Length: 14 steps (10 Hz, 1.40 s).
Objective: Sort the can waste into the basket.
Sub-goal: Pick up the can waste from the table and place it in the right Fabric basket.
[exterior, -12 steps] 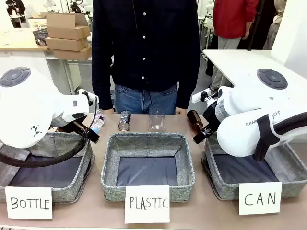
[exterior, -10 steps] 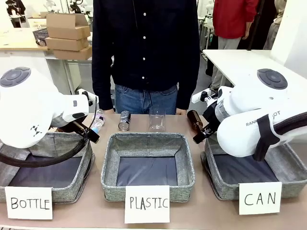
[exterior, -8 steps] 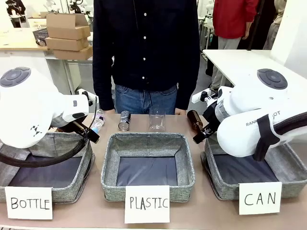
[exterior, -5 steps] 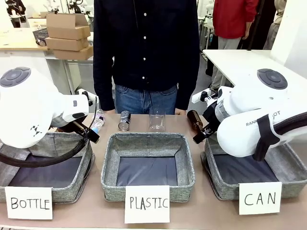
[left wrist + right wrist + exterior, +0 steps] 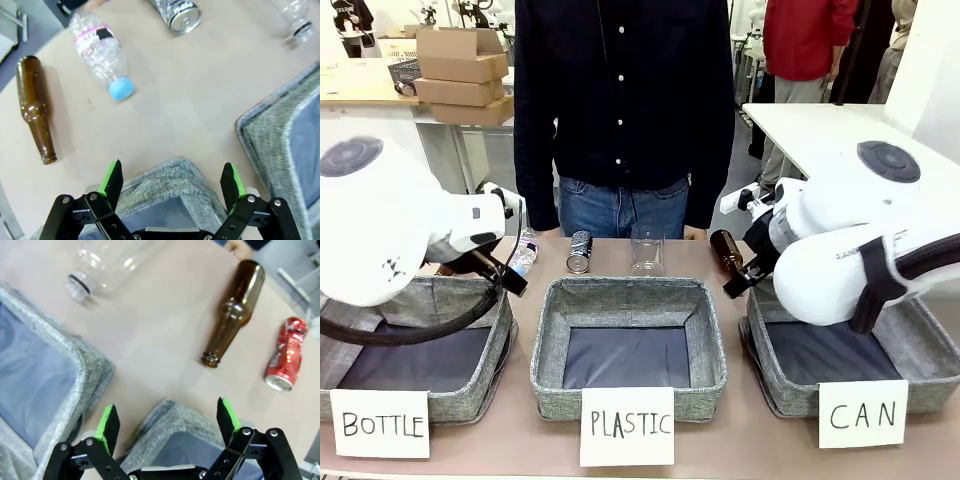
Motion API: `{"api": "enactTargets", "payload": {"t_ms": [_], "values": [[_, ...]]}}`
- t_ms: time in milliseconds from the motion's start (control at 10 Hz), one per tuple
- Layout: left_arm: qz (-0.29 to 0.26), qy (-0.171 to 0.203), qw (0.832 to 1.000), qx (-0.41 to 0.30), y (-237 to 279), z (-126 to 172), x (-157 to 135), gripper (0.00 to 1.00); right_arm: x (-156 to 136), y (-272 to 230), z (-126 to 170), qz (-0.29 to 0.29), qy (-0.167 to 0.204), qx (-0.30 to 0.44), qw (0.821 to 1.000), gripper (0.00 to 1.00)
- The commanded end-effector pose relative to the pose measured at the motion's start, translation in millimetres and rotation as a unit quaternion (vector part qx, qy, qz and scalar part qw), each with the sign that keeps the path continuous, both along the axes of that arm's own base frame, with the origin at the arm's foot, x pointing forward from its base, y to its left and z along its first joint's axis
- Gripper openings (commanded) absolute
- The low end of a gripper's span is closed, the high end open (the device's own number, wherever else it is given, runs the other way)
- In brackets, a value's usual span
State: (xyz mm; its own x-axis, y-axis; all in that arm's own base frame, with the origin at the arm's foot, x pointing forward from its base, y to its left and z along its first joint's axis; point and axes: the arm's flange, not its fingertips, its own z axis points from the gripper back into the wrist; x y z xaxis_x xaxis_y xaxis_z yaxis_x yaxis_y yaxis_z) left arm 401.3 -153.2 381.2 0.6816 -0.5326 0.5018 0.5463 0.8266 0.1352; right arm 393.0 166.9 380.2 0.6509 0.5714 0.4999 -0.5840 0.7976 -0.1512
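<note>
Both arms slightly shifted; left gripper [image 5: 171, 175], right gripper [image 5: 167, 417] held spread, empty. Dented red can [image 5: 285, 360], dark can [image 5: 580, 251] left outside CAN basket [image 5: 785, 398]; approach judged beginning.

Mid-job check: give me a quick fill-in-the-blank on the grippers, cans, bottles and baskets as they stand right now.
The left gripper and the right gripper are both ____ and hold nothing.
The dented can lying beside the brown bottle is ____ in colour.
The cap of the clear plastic bottle is ____.
The card on the basket at the robot's right reads ____.
Missing words: open; red; blue; CAN.
</note>
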Motion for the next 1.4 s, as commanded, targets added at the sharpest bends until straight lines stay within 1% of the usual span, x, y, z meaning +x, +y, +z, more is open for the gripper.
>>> {"api": "enactTargets", "payload": {"t_ms": [0,100,200,300,400,500,600,700,800,900,1000,1100,1200,1300], "values": [[0.030,-0.027,0.999,-0.012,10,76,-73,1.00,-63,-20,74,-0.034,-0.018,0.042,0.998,1.00],[0.001,-0.086,0.996,-0.020,17,92,-110,1.00,-101,-33,96,-0.064,-0.054,0.070,0.994,1.00],[0.006,-0.122,0.991,-0.049,24,96,-136,1.00,-128,-46,97,-0.056,-0.066,0.104,0.991,1.00],[0.004,-0.128,0.989,-0.077,25,86,-146,1.00,-134,-50,84,-0.072,-0.047,0.117,0.989,1.00],[0.003,-0.088,0.996,-0.027,-7,124,-48,1.00,-42,-14,119,-0.049,-0.052,0.066,0.995,1.00],[0.003,-0.088,0.996,-0.027,-7,124,-48,1.00,-42,-14,119,-0.049,-0.052,0.066,0.995,1.00],[0.002,-0.123,0.991,-0.046,-7,161,-72,1.00,-66,-21,151,-0.064,-0.061,0.092,0.992,1.00],[-0.096,-0.085,0.980,-0.151,7,172,-77,1.00,-68,-38,158,-0.059,-0.005,0.184,0.981,1.00],[-0.152,-0.005,0.953,-0.261,47,179,-84,1.00,-69,-82,176,-0.106,0.143,0.351,0.919,1.00],[-0.122,0.023,0.929,-0.348,86,175,-83,1.00,-69,-126,181,-0.135,0.249,0.437,0.854,1.00],[-0.095,0.039,0.891,-0.442,127,164,-86,1.00,-66,-162,175,-0.185,0.301,0.478,0.804,1.00],[-0.058,0.029,0.859,-0.507,159,150,-91,1.00,-66,-190,166,-0.208,0.329,0.516,0.763,1.00],[-0.035,0.012,0.836,-0.547,180,137,-98,1.00,-70,-216,159,-0.213,0.321,0.568,0.727,1.00],[-0.001,-0.004,0.818,-0.576,193,124,-103,1.00,-79,-236,152,-0.213,0.289,0.608,0.708,1.00]]}}
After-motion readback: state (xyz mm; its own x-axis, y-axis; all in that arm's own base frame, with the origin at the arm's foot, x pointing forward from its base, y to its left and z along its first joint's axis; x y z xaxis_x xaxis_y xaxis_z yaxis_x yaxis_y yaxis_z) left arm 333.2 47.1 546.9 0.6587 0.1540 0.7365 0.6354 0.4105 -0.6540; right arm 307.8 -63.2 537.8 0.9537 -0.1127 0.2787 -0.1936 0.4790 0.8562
